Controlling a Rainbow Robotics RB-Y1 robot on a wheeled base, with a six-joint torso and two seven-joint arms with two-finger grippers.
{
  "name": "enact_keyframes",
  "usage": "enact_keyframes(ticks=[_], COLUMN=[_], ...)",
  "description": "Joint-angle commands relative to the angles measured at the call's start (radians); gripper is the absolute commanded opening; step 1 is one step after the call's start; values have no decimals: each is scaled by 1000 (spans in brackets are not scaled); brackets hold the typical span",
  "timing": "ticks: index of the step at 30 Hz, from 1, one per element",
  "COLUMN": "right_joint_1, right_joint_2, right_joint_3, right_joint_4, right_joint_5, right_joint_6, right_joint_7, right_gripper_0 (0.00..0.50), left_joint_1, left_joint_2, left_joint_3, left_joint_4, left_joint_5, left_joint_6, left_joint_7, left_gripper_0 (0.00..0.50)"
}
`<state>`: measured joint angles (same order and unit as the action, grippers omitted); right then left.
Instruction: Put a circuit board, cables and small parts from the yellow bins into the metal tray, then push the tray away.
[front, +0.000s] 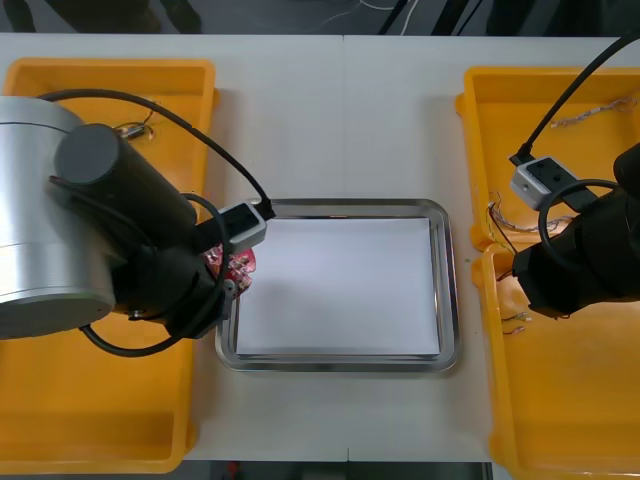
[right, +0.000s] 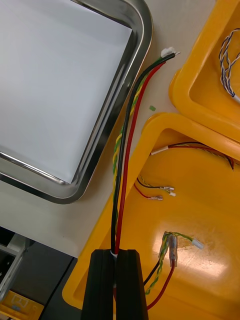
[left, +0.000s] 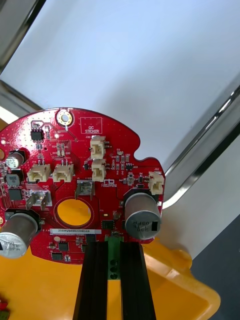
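The left arm is laid across the near left yellow bin (front: 100, 430) in the front view, its wrist at the left rim of the shiny, white-lined metal tray (front: 452, 300). In the left wrist view the left gripper (left: 114, 244) is clenched on a green connector at the edge of a round red circuit board (left: 75, 165). The board is held over the bin corner and tray rim, and cream sockets, silver cylinders and a round hole are seen on its face.

The right arm is bent over the right bins. Its grip is covered by the arm from above. In the right wrist view the right gripper (right: 117, 252) is clamped on a bundle of red, black and yellow-green cables (right: 131, 130). The bundle sticks out in the air above the edge of the near right yellow bin (right: 210, 220).
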<state>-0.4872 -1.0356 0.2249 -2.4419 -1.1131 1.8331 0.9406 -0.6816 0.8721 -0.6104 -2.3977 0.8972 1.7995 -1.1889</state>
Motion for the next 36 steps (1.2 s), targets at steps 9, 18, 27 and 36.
enact_keyframes(ticks=[9,18,27,36], right_joint_1=[-30,-30,-30,-30], right_joint_2=[-32,-32,-32,-32], right_joint_3=[10,10,10,10], right_joint_4=[-26,-26,-29,-29], right_joint_5=[4,1,-10,-5], right_joint_6=[14,18,26,28], right_joint_7=[50,49,44,44], right_gripper_0=[0,0,0,0], left_joint_1=[-84,-84,-84,-84], left_joint_2=[-90,-102,-133,-170], left_joint_3=[-190,-310,-416,-483], left_joint_4=[103,120,189,258], left_joint_5=[-147,-221,-316,-391], left_joint_6=[-78,-163,-253,-307], left_joint_7=[253,364,407,426], left_gripper_0=[0,0,0,0])
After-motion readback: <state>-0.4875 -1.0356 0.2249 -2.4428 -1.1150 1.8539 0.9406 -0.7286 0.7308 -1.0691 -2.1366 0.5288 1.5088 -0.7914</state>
